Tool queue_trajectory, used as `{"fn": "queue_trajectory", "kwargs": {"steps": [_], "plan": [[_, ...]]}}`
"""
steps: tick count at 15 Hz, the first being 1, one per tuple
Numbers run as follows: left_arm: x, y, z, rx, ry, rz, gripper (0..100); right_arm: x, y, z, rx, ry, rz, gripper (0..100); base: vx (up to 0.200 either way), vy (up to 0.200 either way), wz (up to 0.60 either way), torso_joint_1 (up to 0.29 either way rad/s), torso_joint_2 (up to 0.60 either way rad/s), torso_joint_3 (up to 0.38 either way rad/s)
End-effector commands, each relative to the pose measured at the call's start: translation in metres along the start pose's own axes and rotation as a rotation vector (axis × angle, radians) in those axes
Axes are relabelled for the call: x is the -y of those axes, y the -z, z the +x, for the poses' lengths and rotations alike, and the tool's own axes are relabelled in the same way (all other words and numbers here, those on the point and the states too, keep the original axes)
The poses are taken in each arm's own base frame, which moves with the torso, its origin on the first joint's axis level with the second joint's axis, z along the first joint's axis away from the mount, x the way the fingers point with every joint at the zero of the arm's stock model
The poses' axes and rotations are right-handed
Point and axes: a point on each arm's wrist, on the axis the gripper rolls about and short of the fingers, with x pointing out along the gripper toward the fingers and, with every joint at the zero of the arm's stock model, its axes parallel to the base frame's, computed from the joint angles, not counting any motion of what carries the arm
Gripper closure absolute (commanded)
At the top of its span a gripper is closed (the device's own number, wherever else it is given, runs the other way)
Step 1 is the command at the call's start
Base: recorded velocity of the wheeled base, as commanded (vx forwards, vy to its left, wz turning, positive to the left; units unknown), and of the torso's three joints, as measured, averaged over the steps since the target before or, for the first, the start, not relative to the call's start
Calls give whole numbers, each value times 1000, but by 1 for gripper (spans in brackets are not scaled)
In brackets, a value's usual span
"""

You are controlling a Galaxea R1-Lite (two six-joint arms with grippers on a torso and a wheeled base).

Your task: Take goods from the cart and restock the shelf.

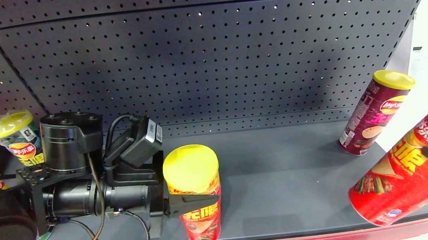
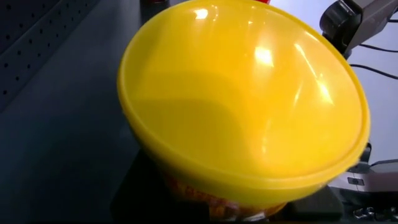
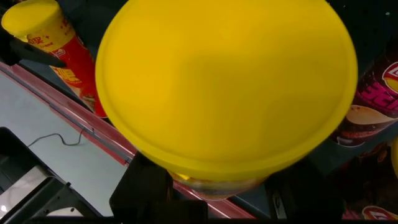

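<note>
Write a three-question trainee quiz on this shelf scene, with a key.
1. True or false: the left gripper holds a red can upright near the front edge of the shelf.
2. What colour is the can standing free at the shelf's back right? A) green B) purple C) blue
3. Fill in: the right gripper holds a second red can with a ____ lid.
Key: 1 true; 2 B; 3 yellow.
</note>
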Motion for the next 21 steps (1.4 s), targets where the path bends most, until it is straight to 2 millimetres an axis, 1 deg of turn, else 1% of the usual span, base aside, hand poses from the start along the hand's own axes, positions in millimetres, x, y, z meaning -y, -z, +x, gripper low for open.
{"fn": "queue_trajectory", "kwargs": {"steps": [1, 3, 7, 8, 9, 10, 12, 14, 16, 18, 20, 21], "plan": [[1, 2, 0, -5, 0, -4, 0, 0, 0, 0, 0, -1, 0, 100, 0, 0, 0, 0, 0, 0], [2, 2, -2, -6, -2, -10, 0, 0, 0, 1, -2, -1, 0, 100, 0, 0, 0, 0, 0, 0], [11, 9, -17, -16, -40, -30, 0, 0, -1, 3, -7, -14, -1, 100, 0, 0, 0, 0, 0, 0], [15, 10, -26, -12, -54, -41, 0, 1, -4, 6, -12, -21, -2, 100, 0, 0, 0, 0, 0, 0], [22, 12, -38, -4, -83, -82, 0, 1, -10, 14, -20, -46, -5, 100, 0, 0, 0, 0, 0, 0], [28, 14, -45, -2, -103, -100, 0, 0, -13, 20, -28, -67, -7, 100, 0, 0, 0, 0, 0, 0], [35, 18, -57, 2, -140, -106, 0, -2, -14, 36, -66, -119, -9, 100, 0, 0, 0, 0, 0, 0], [43, 23, -68, 6, -168, -111, 0, -5, -18, 49, -89, -158, -15, 100, 0, 0, 0, 0, 0, 0], [49, 27, -75, 11, -185, -112, 0, -6, -22, 54, -89, -171, -18, 100, 0, 0, 0, 0, 0, 0], [57, 24, -82, 36, -196, -129, 0, -10, -27, 59, -87, -204, -28, 100, 0, 0, 0, 0, 0, 0], [67, 26, -89, 39, -237, -155, 0, -15, -35, 78, -105, -246, -41, 100, 0, 0, 0, 0, 0, 0], [71, 29, -91, 31, -252, -163, 0, -16, -38, 91, -109, -255, -46, 100, 0, 0, 0, 0, 0, 0]]}}
